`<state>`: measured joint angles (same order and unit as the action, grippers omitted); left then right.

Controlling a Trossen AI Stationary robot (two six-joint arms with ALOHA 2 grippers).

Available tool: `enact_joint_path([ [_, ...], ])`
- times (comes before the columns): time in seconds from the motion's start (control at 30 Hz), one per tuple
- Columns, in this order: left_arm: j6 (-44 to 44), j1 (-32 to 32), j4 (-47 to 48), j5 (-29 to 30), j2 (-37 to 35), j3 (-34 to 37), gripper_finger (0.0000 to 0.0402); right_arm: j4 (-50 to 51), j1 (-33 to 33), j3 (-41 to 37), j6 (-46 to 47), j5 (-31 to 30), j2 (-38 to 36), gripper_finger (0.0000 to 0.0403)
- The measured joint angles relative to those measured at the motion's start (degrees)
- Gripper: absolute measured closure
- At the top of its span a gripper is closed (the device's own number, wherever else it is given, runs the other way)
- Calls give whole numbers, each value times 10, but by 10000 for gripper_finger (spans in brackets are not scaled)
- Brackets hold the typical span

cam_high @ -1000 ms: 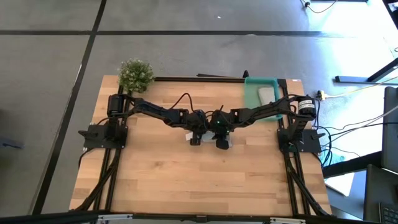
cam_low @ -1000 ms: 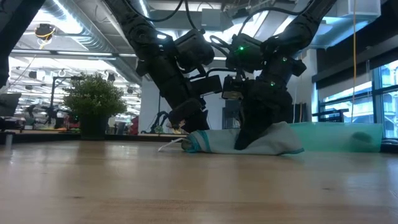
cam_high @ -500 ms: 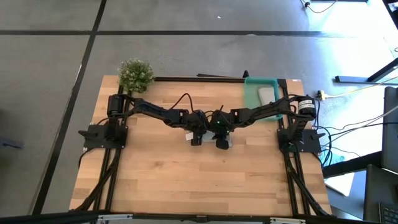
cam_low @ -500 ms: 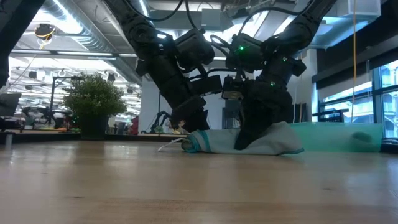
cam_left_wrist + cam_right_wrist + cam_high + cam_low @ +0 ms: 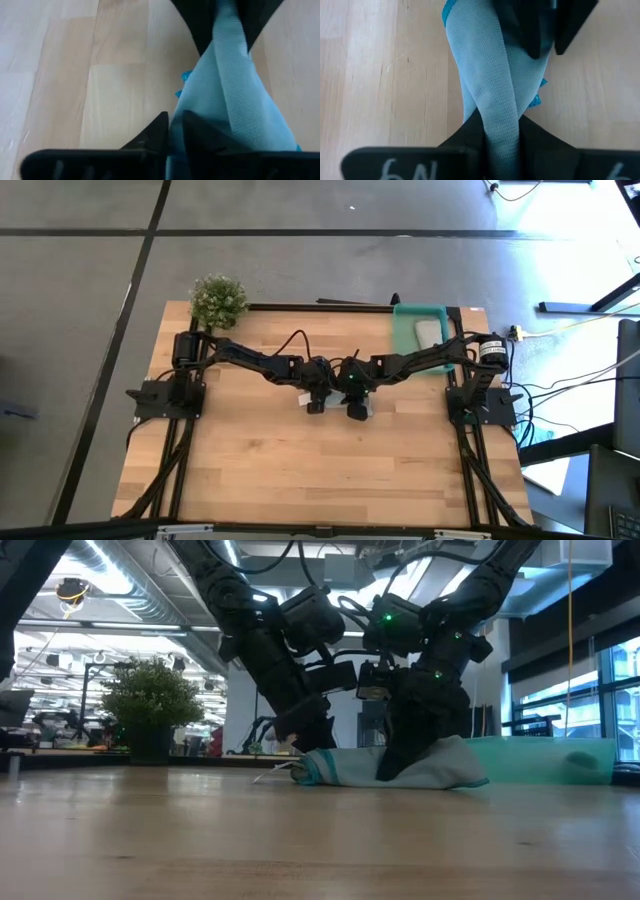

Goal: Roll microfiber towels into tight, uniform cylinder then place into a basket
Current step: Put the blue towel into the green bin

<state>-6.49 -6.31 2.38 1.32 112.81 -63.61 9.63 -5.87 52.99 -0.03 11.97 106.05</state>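
The light blue towel (image 5: 400,768) lies on the table's middle as a loose roll running left to right; it also shows in the high view (image 5: 338,404). My left gripper (image 5: 315,402) is starting to open at its left end and my right gripper (image 5: 357,410) is shut on its right part. The teal basket (image 5: 405,332) stands at the far right, with the pale grey-beige towel (image 5: 430,333) lying in it. My left gripper is letting go of a thin part of the blue towel at its left end (image 5: 175,142) between its two fingers, coming from above. The towel rests on the table. My right gripper pinches the rolled blue towel (image 5: 500,125) between its two fingers, which lie across the roll (image 5: 440,770) and come from above. The roll rests on the table.
A small bushy green plant (image 5: 218,298) stands at the far left corner. The near half of the wooden table (image 5: 320,470) is bare wood. The basket's wall (image 5: 540,755) shows right of the grippers in the low view.
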Motion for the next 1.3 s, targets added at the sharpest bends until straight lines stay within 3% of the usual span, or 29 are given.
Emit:
enact_joint_path([
  [0.2, -9, -1, 9, 13, -9, 0, 328, -3, 0, 0, 0, 1, 1, 345],
  [0.47, -27, -10, 73, 24, -96, 1, 328, -4, 1, 0, 0, 2, 2, 345],
  [0.8, 5, -9, 260, 22, -216, 0, 327, -2, -21, 0, 17, 14, -5, 345],
  [1.07, 28, -8, 325, 40, -324, 0, 327, 55, -37, -3, 49, -61, -55, 345],
  [1.3, 30, -8, 333, 42, -382, 1, 327, 95, -70, -2, 116, -84, -130, 345],
])
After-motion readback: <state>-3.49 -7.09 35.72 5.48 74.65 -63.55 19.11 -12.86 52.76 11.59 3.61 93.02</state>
